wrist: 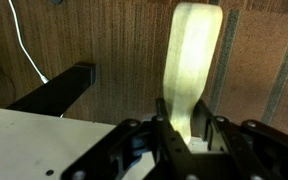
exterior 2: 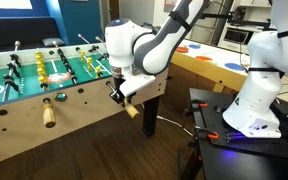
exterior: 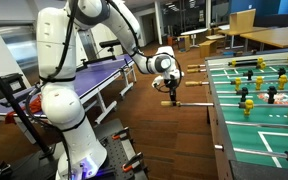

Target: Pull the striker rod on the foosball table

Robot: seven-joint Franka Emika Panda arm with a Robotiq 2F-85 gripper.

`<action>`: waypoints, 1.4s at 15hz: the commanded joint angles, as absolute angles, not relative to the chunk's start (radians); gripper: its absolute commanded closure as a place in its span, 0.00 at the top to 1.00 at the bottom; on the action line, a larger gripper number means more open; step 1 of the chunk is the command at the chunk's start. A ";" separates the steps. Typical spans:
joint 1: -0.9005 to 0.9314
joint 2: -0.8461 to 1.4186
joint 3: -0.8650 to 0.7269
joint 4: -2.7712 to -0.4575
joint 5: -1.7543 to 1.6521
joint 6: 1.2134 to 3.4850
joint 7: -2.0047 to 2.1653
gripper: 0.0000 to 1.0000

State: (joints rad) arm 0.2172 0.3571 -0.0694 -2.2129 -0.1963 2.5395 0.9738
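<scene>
The gripper (exterior 2: 127, 100) is seen closed on the pale rod handle (exterior 2: 133, 109). The handle is clamped between both fingers (wrist: 165, 128) and juts past the fingertips in the wrist view. The task's handle is thus found in the hand itself, just off the long side wall of the foosball table (exterior 2: 69, 128).

Beyond the handle's free end, away from the table, only bare wooden floor (wrist: 114, 40) is shown, so that side is left open. On the hand's other side the table wall is met almost at once. Below the hand and near it, a black table leg (wrist: 62, 92) is planted. A thin white cable (wrist: 29, 55) is laid on the floor past that leg. A blue ping-pong table (exterior: 99, 72) and a wooden work table (exterior 2: 219, 68) are kept well apart from the hand.

Two handles are counted on this wall in an exterior view: the held one and a free handle (exterior 2: 49, 113), set well apart along the edge. One leg and one cable are counted. Yellow and dark player figures are mounted over the green field, but their number cannot be told.
</scene>
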 commanded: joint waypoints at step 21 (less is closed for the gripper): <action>0.412 0.233 0.048 -2.469 -0.324 2.764 1.300 1.00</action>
